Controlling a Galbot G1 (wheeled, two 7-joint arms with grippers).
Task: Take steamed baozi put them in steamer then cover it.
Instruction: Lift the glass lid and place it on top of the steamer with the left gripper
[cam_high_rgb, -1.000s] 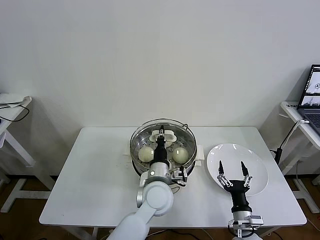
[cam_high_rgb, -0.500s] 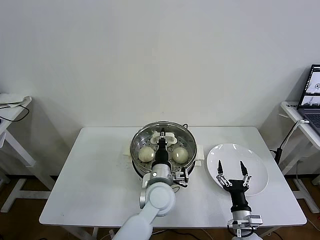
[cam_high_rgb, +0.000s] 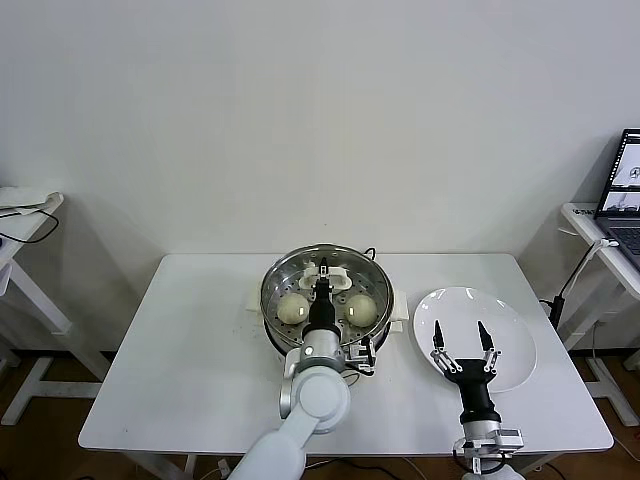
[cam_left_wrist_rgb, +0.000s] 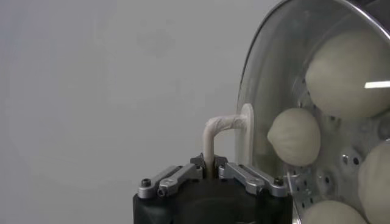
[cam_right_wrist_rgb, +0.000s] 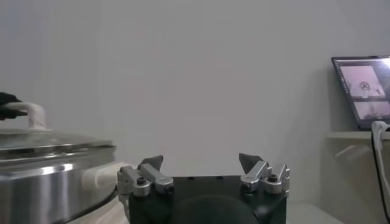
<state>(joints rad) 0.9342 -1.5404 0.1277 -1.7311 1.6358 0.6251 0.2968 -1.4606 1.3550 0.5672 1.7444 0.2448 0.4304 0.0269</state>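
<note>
Left gripper (cam_high_rgb: 322, 272): clamped on handle of glass lid (cam_high_rgb: 300, 272), atop steamer (cam_high_rgb: 272, 318).
Baozi (cam_high_rgb: 292, 307): beneath claw, under lid; partly hidden.
Right gripper (cam_high_rgb: 460, 334): spread wide above plate (cam_high_rgb: 515, 345).

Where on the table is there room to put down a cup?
The table is bare left of the steamer, out to its left edge. The empty plate fills the right side, with the open right pincer over it. The middle is crowded by the steamer and left pincer.
</note>
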